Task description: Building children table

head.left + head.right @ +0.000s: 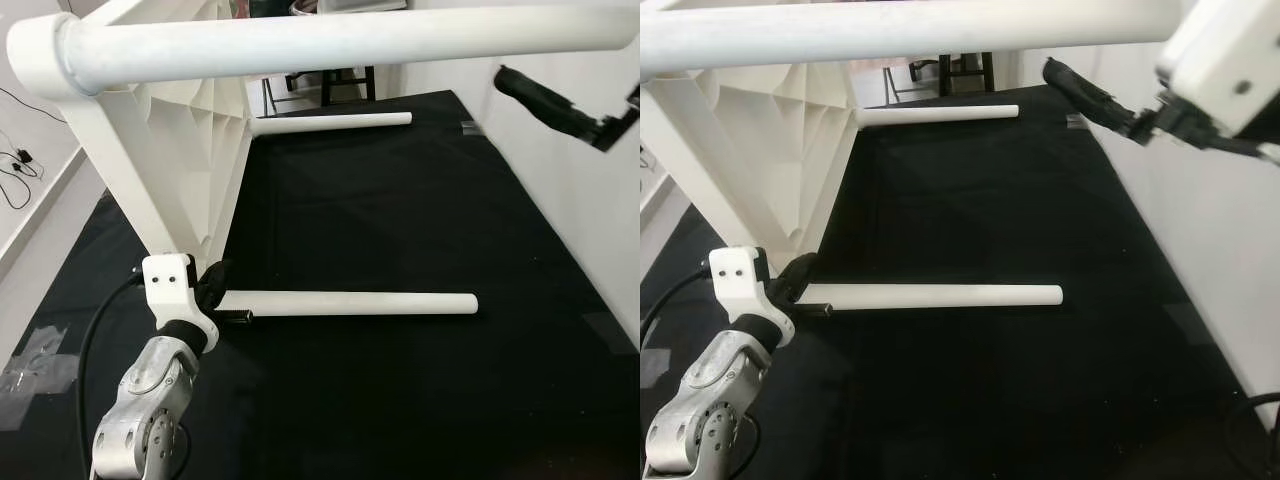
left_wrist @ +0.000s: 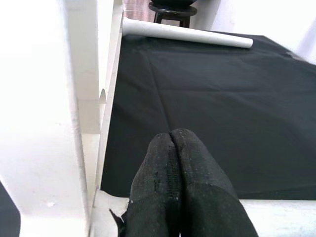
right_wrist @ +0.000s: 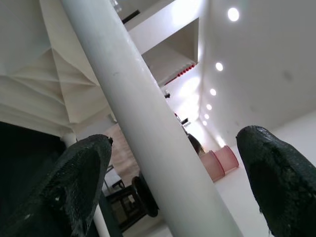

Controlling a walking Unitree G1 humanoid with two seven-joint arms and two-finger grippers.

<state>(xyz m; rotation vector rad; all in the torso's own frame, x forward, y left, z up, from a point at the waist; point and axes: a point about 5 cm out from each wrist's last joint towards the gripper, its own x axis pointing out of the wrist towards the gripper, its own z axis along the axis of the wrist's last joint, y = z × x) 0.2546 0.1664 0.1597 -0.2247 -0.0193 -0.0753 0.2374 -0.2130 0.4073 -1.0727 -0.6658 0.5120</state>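
Black mat (image 1: 400,200) on worktable, white wall (image 1: 590,200) at its right edge, open space mid-mat. Left gripper (image 1: 215,285) clenched beside lower leg (image 1: 350,303); right gripper (image 3: 173,173) released round top leg (image 1: 350,40) of tipped tabletop (image 1: 190,150).

Black mat (image 1: 400,210) on worktable, white wall (image 1: 590,190) beside it, ceiling spotlights (image 3: 233,14) (bright)

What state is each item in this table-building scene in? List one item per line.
Tabletop: tipped on its side on the black mat.
Near leg: attached, horizontal, just above the mat.
Far leg: attached, horizontal.
Upper leg: attached, raised.
Left end effector: shut, at the near leg's base.
Right end effector: open, astride the upper leg.
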